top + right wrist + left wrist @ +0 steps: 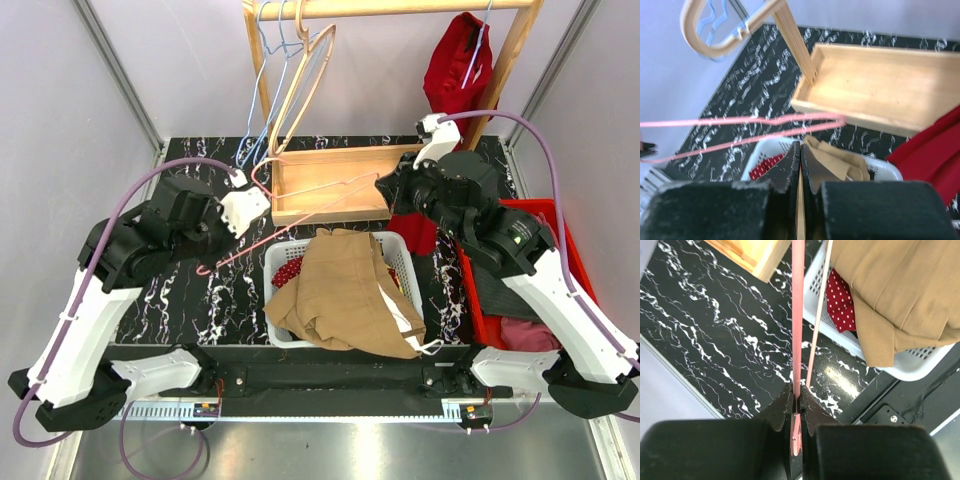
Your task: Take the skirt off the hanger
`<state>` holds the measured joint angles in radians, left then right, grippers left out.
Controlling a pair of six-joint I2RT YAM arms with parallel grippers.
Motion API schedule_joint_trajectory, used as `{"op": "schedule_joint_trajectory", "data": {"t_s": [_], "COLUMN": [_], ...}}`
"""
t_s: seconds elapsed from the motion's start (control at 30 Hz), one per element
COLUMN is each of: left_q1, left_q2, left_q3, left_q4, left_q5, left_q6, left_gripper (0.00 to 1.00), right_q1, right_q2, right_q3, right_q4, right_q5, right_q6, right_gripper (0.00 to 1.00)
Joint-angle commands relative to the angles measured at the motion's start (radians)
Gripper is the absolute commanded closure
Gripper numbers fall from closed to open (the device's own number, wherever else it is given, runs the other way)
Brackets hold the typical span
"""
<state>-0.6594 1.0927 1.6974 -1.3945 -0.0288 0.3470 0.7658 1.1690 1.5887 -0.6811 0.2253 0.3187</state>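
The tan skirt lies bunched in the white basket, draped over its front rim and off the hanger. My left gripper is shut on the pink wire hanger, which hangs bare over the table and the basket's back edge. In the left wrist view the fingers pinch the hanger's wire, with the skirt to the right. My right gripper is shut and empty near the hanger's right end. In the right wrist view it is above the skirt, near the hanger.
A wooden tray stands behind the basket under a wooden rack with several empty hangers and a red garment. A red bin of clothes stands at the right. A red dotted cloth lies in the basket.
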Motion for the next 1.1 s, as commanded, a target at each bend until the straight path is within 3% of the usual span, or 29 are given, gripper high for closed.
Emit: {"op": "schedule_joint_trajectory", "data": {"t_s": [0.0,0.63,1.07], "left_q1": [-0.002,-0.026,-0.028], "left_q2": [0.002,0.096,0.141], "left_q3": [-0.031,0.16,0.421], "left_q4": [-0.153,-0.153,-0.146], "left_q5": [0.023,0.086,0.107], "left_q6": [0.02,0.012,-0.052], "left_gripper": [1.0,1.0,1.0], "right_q1": [0.0,0.0,-0.002], "right_q2": [0.007,0.1,0.061], "right_q3": [0.059,-0.058,-0.173], "right_q4": [0.149,0.267,0.305], "right_q5": [0.028,0.008,0.046], "right_q6": [-0.055,-0.032,0.005], "right_gripper": [0.96,1.0,1.0]}}
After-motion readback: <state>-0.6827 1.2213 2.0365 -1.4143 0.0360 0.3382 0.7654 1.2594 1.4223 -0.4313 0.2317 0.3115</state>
